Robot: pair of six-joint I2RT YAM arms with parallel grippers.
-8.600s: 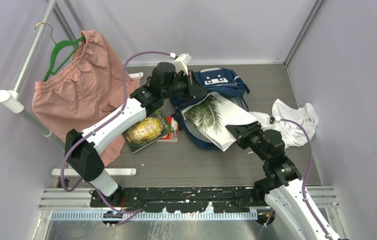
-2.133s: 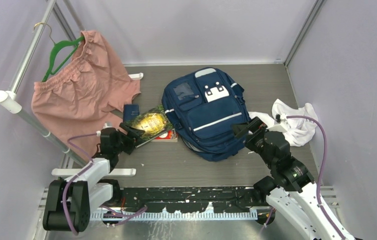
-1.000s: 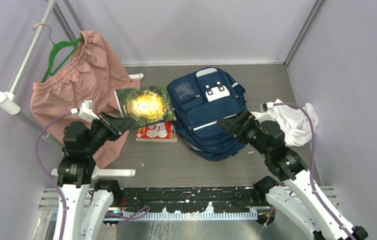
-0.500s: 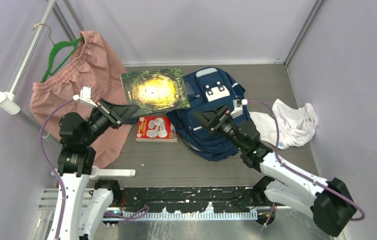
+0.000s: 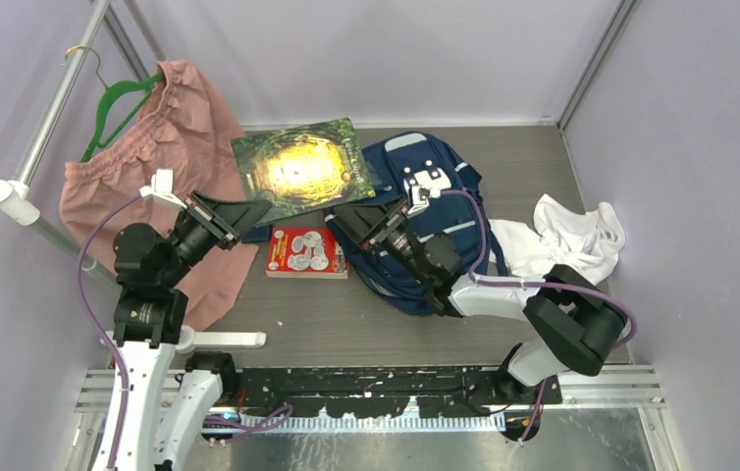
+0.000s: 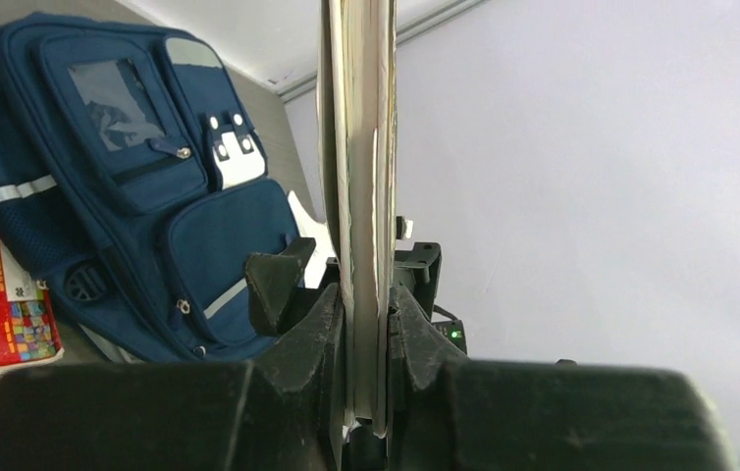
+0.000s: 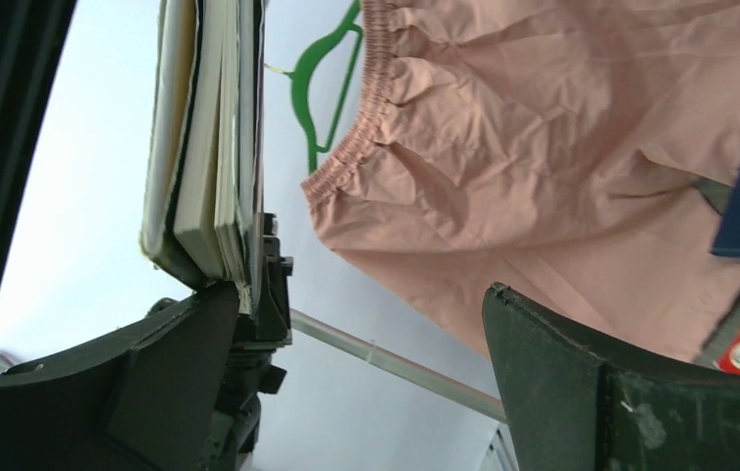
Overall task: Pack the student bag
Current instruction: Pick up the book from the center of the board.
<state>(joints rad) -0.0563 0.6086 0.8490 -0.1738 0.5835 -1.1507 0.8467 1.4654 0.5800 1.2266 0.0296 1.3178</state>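
Bag (image 5: pixel 400 162) (image 6: pixel 150 186) flat on table (image 5: pixel 543 167), front up, mid-back, between red book (image 5: pixel 305 251) and white cloth (image 5: pixel 567 235). Navy fabric, white reflective stripes, white patch on front pocket, clear window pocket above it, mesh side pocket. Left gripper (image 5: pixel 248 208) (image 6: pixel 366 314) clamped on edge of green book (image 5: pixel 302 167) (image 6: pixel 358 147), held in air beside bag's left side. Right gripper (image 5: pixel 361 224) (image 7: pixel 361 294) jaws wide apart, empty, over bag's left edge, facing held book.
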